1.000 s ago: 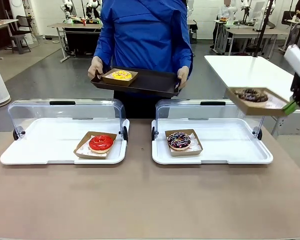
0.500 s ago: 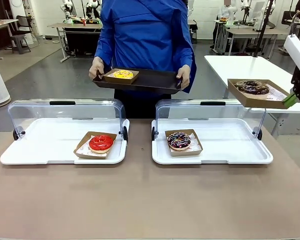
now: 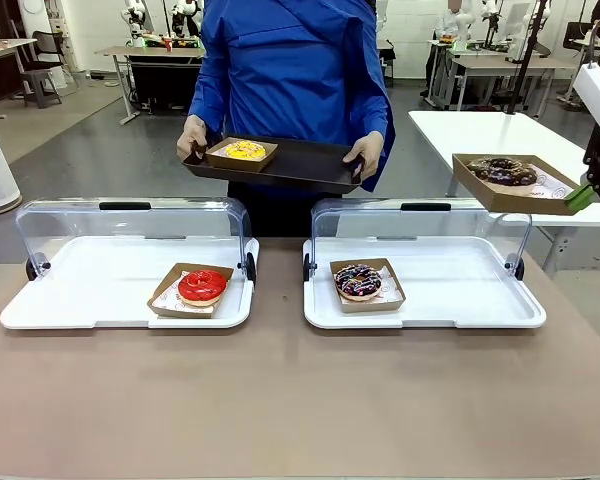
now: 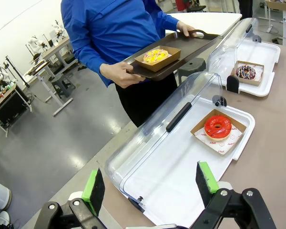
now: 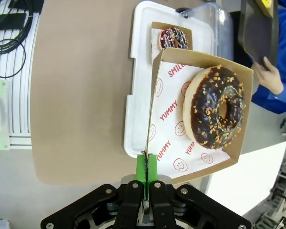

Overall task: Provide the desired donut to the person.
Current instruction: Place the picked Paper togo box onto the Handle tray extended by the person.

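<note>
A chocolate donut with nut crumbs (image 3: 502,171) (image 5: 217,108) lies in a brown paper tray (image 3: 517,192) (image 5: 155,100) held in the air at the far right. My right gripper (image 3: 583,196) (image 5: 147,168) is shut on that tray's edge. The person (image 3: 290,60) in a blue coat stands across the table, holding a dark serving tray (image 3: 310,163) with a yellow donut (image 3: 244,150) (image 4: 156,55) in its own paper tray. My left gripper (image 4: 150,183) hangs open above the table's left end, nothing between its fingers.
Two white display trays with raised clear lids sit on the brown table. The left one (image 3: 80,300) holds a red-glazed donut (image 3: 202,285) (image 4: 218,127). The right one (image 3: 460,300) holds a sprinkled chocolate donut (image 3: 358,281) (image 5: 174,37). A white table (image 3: 480,135) stands behind at right.
My right gripper lifted the nut donut's tray slightly and levelled it. The person shifted the serving tray a little.
</note>
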Tool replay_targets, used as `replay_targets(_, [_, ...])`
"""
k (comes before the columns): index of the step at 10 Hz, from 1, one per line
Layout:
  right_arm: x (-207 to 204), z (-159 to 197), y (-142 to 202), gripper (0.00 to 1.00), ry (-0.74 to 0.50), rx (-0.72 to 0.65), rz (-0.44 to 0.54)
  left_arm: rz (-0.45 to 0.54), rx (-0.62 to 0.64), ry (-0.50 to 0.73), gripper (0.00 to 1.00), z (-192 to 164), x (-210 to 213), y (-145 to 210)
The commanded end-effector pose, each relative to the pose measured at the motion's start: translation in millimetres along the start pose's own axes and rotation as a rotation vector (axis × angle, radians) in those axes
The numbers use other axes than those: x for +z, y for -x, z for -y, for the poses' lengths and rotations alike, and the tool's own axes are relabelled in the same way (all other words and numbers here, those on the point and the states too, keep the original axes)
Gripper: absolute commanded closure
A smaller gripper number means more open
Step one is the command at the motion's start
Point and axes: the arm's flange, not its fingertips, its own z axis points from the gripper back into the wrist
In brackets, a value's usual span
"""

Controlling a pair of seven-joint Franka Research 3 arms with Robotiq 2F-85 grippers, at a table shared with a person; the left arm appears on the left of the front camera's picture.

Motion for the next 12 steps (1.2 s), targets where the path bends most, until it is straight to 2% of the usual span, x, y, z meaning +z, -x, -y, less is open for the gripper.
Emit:
replay_targets(1, [-0.9, -2.1, 2.8, 1.00, -0.002, 0.003, -0.026, -0.007, 0.007, -0.009, 0.00, -0.2, -0.4, -0.4])
replay_targets(12, [-0.9, -2.1, 2.8, 1.00, -0.002, 0.003, -0.026, -0.007, 0.007, -0.009, 0.00, -0.2, -0.4, -0.4])
